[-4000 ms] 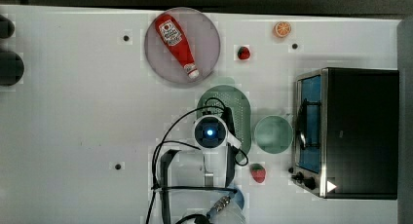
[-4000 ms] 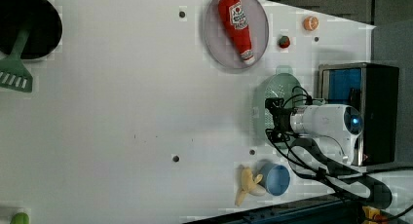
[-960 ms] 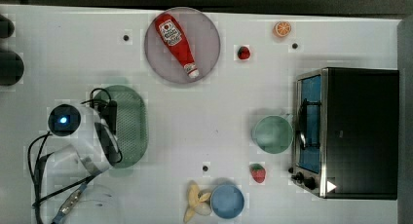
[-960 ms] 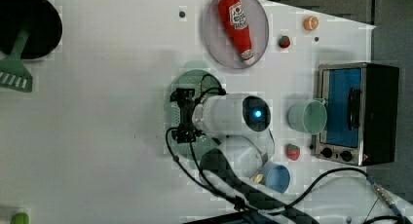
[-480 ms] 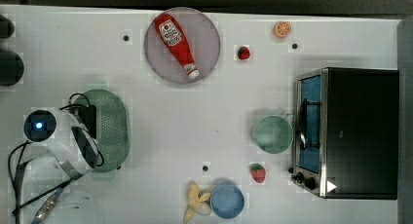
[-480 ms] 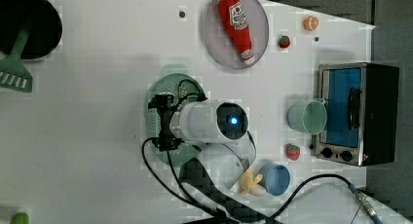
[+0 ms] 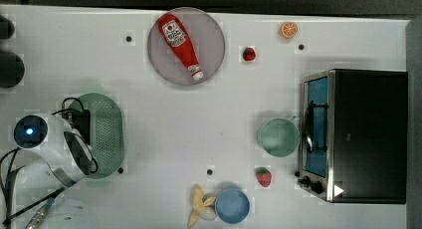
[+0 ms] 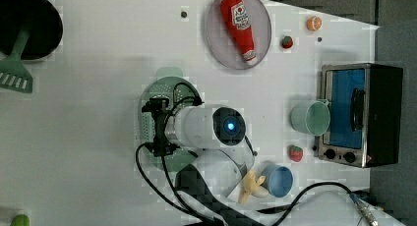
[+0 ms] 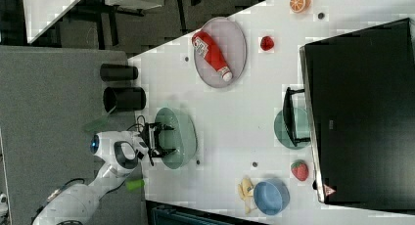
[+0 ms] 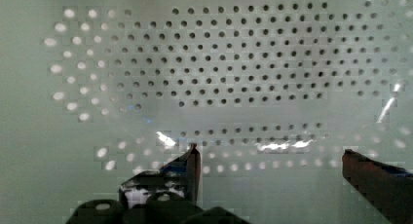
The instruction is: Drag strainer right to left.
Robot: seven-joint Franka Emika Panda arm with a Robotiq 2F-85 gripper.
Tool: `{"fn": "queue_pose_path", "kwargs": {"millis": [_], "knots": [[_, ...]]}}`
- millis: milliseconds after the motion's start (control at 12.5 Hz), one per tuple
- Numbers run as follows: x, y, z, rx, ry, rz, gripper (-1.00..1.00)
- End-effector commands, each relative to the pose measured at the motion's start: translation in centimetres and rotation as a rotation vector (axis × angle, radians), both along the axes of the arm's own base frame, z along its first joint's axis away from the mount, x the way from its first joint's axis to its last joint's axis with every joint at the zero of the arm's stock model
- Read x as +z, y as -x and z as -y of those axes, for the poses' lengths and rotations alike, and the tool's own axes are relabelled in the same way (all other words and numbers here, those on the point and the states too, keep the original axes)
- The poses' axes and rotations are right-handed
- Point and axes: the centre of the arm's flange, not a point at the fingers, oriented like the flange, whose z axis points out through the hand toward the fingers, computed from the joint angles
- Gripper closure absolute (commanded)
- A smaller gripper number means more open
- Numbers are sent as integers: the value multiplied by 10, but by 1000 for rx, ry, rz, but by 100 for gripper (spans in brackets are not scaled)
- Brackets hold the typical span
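Your tool [image 10: 268,158] is spread wide open inside the strainer [image 7: 107,132], with both dark fingertips [image 10: 192,160] low over the perforated bowl and nothing pinched between them. In the right view the tool [image 9: 159,142] reaches into the bowl of the strainer [image 9: 178,137] from the rim side.

You can see the strainer at the far left of the top view, on the white tabletop [image 7: 169,124], partly under the white wrist. In the left view the strainer [image 8: 164,91] lies near the middle, its end tab pointing up toward the grey plate [image 8: 216,39].

The grey plate with the ketchup bottle [image 7: 178,42] sits well apart from the strainer, to the top view's upper right. The green cup [image 7: 278,137], toaster oven [image 7: 356,134], blue bowl [image 7: 232,205], banana [image 7: 199,206] and strawberry [image 7: 263,176] lie toward the top view's right.
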Motion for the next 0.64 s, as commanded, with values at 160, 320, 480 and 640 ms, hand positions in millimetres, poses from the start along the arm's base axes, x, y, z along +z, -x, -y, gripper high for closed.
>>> {"fn": "queue_pose_path", "kwargs": {"millis": [160, 320, 480, 640], "knots": [[102, -23, 18, 36, 23, -16, -100], [167, -31, 48, 123, 40, -27, -100], [239, -38, 93, 227, 33, -15, -100], [310, -43, 151, 279, 6, 22, -100]]}}
